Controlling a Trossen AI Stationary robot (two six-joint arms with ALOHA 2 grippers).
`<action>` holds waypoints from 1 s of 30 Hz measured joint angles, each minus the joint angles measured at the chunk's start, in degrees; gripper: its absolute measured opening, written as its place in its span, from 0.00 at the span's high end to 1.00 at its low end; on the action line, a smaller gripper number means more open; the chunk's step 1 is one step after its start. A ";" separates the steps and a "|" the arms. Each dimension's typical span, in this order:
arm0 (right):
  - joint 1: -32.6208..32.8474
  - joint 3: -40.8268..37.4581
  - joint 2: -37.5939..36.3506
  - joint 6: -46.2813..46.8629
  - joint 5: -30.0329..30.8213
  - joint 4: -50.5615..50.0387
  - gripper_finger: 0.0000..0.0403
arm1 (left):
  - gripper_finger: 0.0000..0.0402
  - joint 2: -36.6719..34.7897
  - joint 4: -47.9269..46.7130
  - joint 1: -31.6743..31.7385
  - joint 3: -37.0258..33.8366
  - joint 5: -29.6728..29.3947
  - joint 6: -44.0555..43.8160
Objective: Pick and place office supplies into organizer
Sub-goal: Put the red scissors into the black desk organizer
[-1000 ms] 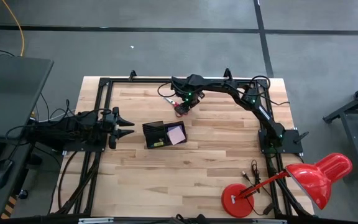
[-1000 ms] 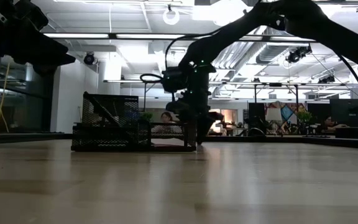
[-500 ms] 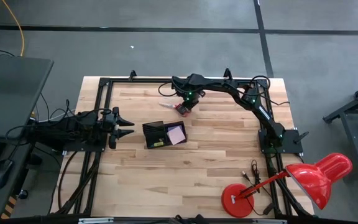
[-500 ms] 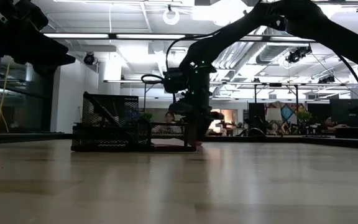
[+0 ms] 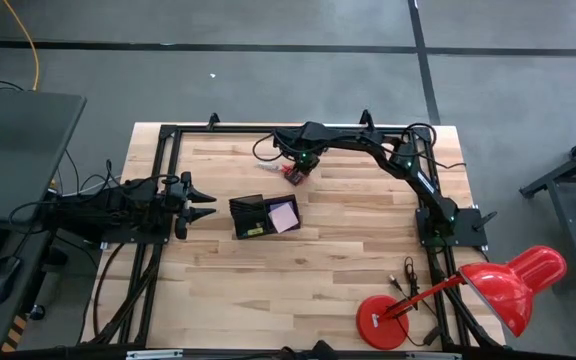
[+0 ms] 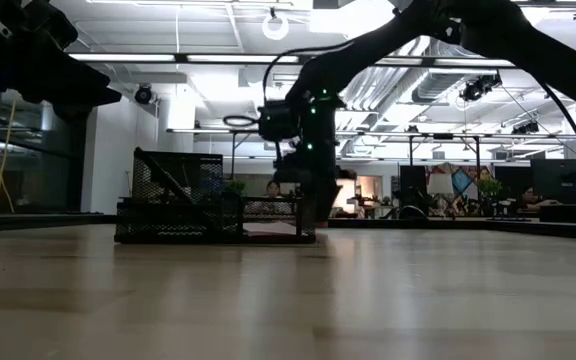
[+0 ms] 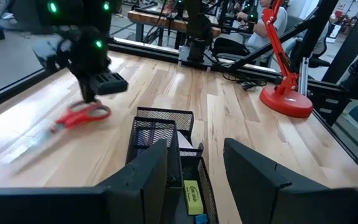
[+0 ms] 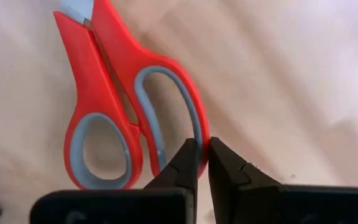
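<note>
Red-handled scissors (image 8: 123,106) are held in my right gripper just off the wooden table near its far edge, blades toward the left (image 5: 280,171). My right gripper (image 8: 204,146) points down over them, shut, its tips at one handle loop. The black mesh organizer (image 5: 251,216) stands mid-table with a pink pad (image 5: 283,215) in one compartment and a small yellow thing (image 7: 193,196) in the other. My left gripper (image 7: 197,177) waits open at the table's left side, level, pointing at the organizer (image 7: 163,127). My right gripper comes from above, pointing down, with its shut fingertips (image 8: 190,152) holding the outer rim of one handle loop (image 8: 194,121) of the scissors. The scissors are being lifted off the table.
A big red desk lamp (image 5: 513,285) stands at the table's near right corner on its round base (image 5: 380,322), with loose cables (image 5: 403,275) beside it. A black frame (image 5: 168,135) runs along the table's edges. Bare wood lies between organizer and lamp.
My right gripper has shut over the scissors' handle end and rolled a little at the wrist, staying near the far edge. The scissors are moving with the gripper, coming up off the table; their blades now show to the left of the gripper.
</note>
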 joint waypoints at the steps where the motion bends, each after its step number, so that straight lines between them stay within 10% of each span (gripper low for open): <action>1: 0.14 0.68 -0.19 -0.35 1.32 -0.03 0.99 | 0.64 0.00 0.00 0.01 0.00 0.00 0.01; 30: 13.61 23.11 -0.64 -7.25 29.39 -18.52 0.99 | 0.64 0.00 -0.02 0.01 0.00 -0.02 0.91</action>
